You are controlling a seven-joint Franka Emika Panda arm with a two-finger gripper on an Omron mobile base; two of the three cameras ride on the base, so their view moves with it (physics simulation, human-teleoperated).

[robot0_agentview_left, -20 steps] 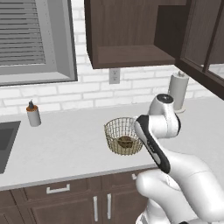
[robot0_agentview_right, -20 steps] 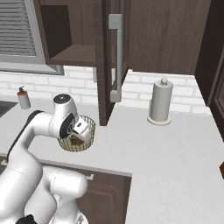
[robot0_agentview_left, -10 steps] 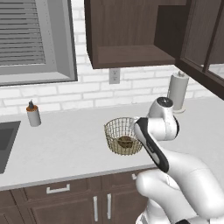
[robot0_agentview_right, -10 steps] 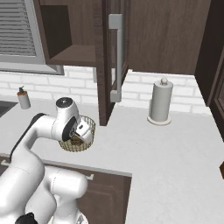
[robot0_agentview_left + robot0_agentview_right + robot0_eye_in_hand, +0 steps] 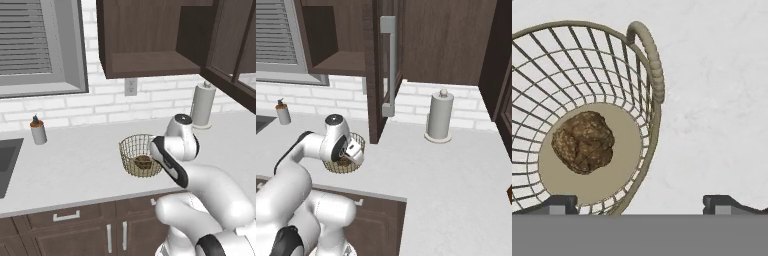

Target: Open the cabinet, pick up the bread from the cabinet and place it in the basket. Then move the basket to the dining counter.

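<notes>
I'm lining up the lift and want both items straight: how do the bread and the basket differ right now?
The bread is a small, lumpy, dark golden-brown solid; the basket is a much wider, open tan wire mesh you can see through. The bread lies inside on the flat bottom, off to one side, while the basket stands upright on the white counter. The basket has a looped handle at its rim; the bread has none. Both sit below the open claw.

**Arm bent low, hand aimed down**

The white arm folds forward from its base, elbow dropped and forearm angled up to a wrist that turns the hand downward near the counter's front edge. The gripper (image 5: 640,202) looks straight down, its jaws spread wide: one dark fingertip (image 5: 554,202) sits far left in the hand view, the other far right.
</notes>
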